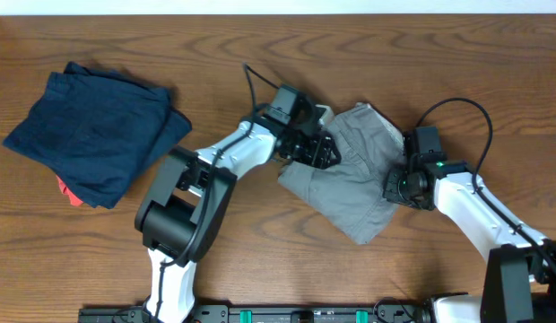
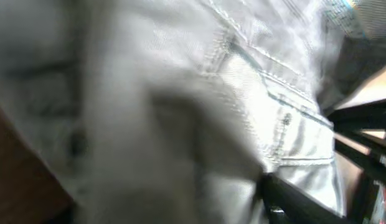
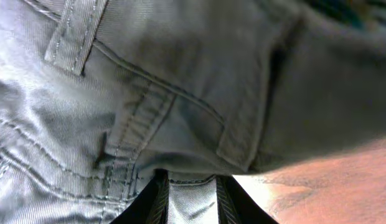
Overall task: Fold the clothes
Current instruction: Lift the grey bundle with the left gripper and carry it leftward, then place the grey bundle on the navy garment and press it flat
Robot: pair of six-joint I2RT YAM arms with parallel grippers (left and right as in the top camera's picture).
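We find the grey shorts lying folded a little right of centre in the overhead view, on the wooden table. They are well apart from the folded navy garment at the upper left and the red scrap peeking out beneath it.

The left gripper sits at the shorts' left edge. Its own camera is filled with blurred cloth, and only a dark finger shows at the lower right, so we cannot tell whether it has hold of anything.

The right gripper is at the shorts' right edge. In its wrist view a strip of stitched hem lies between the two fingers at the bottom of the frame, so we judge it to be pinched onto the cloth (with little gap left).

We take the step in hand to be gripping the folded shorts to move them onto the navy garment. The shorts are already folded into a compact bundle. The next move calls for the right gripper to let go and the left arm alone to carry the shorts onto the navy garment.
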